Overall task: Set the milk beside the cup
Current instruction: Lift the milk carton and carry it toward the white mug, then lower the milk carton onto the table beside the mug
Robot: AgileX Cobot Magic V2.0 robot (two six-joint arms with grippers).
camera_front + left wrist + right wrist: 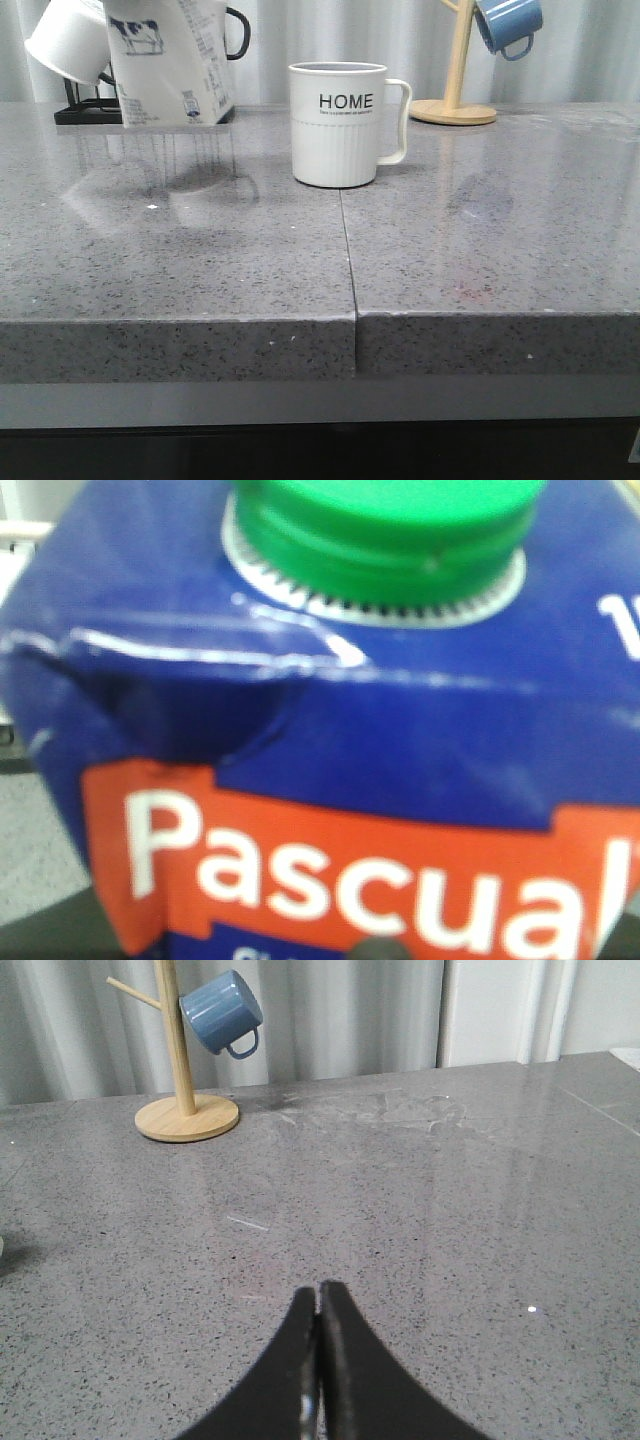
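Surface (480, 250): grey speckled stone, two slabs meeting at a seam, lying nearest the front camera and carrying everything else.

Milk (170, 60): tall white carton with cow picture, showing tilted at upper left of front view, base appearing lifted off the surface, hanging well to the left of the cup. Filling left wrist view as blue top with green cap (385, 535) and orange brand panel.

Cup (340, 125): white ribbed mug lettered "HOME", standing upright near the seam, handle pointing right, untouched.

Mug tree (457, 70): wooden post on round base, standing behind and right of the cup, carrying blue mug (508, 25).

White mug (70, 40): hanging tilted on dark rack (85, 110) behind the carton.

Right gripper (318, 1360): jaws pressed together, holding nothing, hovering over bare surface.

Left gripper: jaws hidden by the carton; closed on the carton and holding it.

Progress: carton seemingly lifted, not yet beside the cup. Remaining: carrying rightward, setting upright near the cup, releasing.
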